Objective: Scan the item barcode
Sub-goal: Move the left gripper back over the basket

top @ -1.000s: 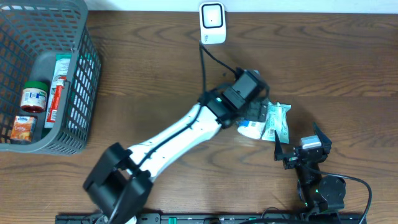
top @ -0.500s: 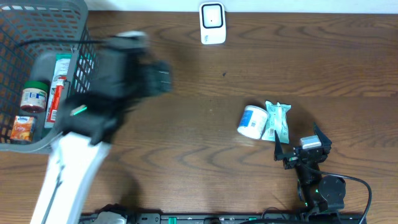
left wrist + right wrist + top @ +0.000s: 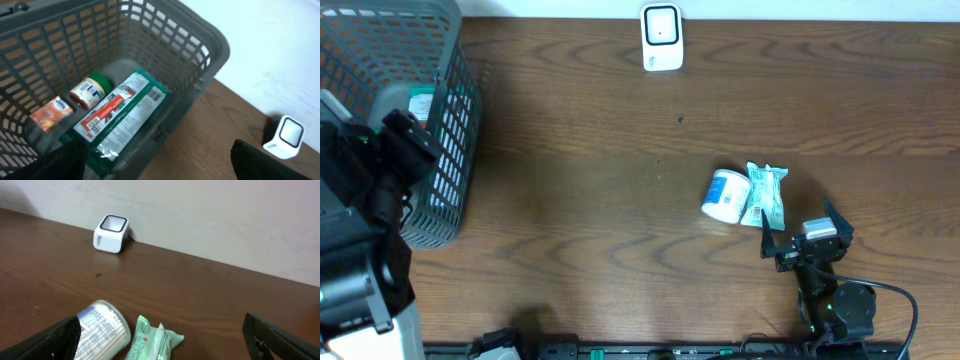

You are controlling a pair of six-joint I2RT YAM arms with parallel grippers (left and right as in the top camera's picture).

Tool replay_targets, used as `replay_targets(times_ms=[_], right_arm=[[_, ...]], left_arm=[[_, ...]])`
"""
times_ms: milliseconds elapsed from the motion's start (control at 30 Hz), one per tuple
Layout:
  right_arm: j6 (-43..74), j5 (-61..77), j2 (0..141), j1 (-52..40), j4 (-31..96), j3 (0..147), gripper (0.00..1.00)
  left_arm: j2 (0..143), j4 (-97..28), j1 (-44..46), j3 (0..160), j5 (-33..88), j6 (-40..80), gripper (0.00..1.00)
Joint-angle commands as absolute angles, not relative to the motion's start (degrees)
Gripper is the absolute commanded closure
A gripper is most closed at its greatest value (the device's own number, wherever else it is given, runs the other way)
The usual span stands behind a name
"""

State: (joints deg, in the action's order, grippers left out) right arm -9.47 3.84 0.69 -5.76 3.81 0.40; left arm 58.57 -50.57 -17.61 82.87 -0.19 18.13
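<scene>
The white barcode scanner (image 3: 661,38) stands at the table's far edge, and it also shows as the scanner (image 3: 111,233) in the right wrist view and the scanner (image 3: 285,135) in the left. Two items lie right of centre: a white cotton-swab tub (image 3: 725,196) on its side and a green packet (image 3: 765,195) beside it. My right gripper (image 3: 800,225) rests open just in front of them, holding nothing. My left gripper (image 3: 160,170) hangs open and empty over the grey basket (image 3: 165,30), above a long green packet (image 3: 120,117).
The basket (image 3: 445,120) fills the far left corner. It also holds a green-lidded jar (image 3: 89,90) and a small orange box (image 3: 50,112). My left arm (image 3: 365,220) covers most of the basket from above.
My left arm has swung from the tub and packet at centre to the far left over the basket, with nothing in its jaws. The right arm has not moved.
</scene>
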Motion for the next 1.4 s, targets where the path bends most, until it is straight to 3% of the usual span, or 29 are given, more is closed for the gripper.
replay_targets(times_ms=[0, 1367], right_arm=[[-9.50, 3.92, 0.38, -6.09, 4.03, 0.32, 0.01], [-9.50, 3.92, 0.38, -6.09, 4.03, 0.32, 0.01]], left_arm=[[59.51, -50.96, -17.93, 83.37, -0.05, 17.41, 0.12], [65.17, -51.00, -17.93, 83.37, -0.05, 17.41, 0.12]])
